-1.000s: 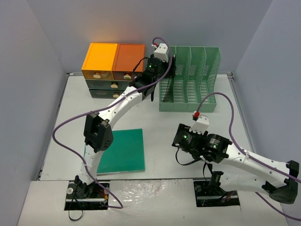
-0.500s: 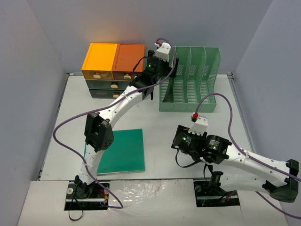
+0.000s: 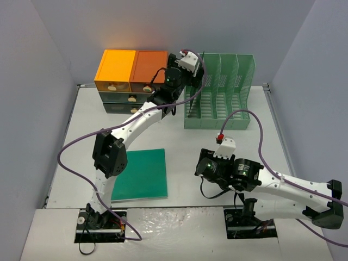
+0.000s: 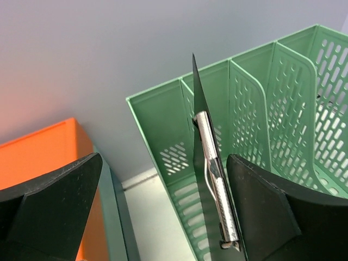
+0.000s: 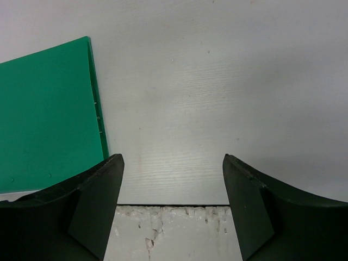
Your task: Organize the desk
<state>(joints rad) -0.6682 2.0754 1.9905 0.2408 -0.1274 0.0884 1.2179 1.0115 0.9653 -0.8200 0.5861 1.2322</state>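
My left pincer [image 4: 163, 163] gapes wide either side of the clipboard [image 4: 197, 103] standing in the left slot of the rack [image 4: 157, 119] at the table's [image 3: 87, 109] far edge, so I judge a skewed retreat could snag and tip it; my right pincer [image 5: 171, 163] hangs open, empty, beside the folder [image 5: 49, 114] near the front edge.

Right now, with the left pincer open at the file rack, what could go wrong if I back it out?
1. The black clipboard stands on edge in the file rack inside the open left pincer, its metal clip near the right finger; a sideways retreat could snag and drag it out.
2. The drawer unit sits just beside that wrist; a wide swing might bump it.
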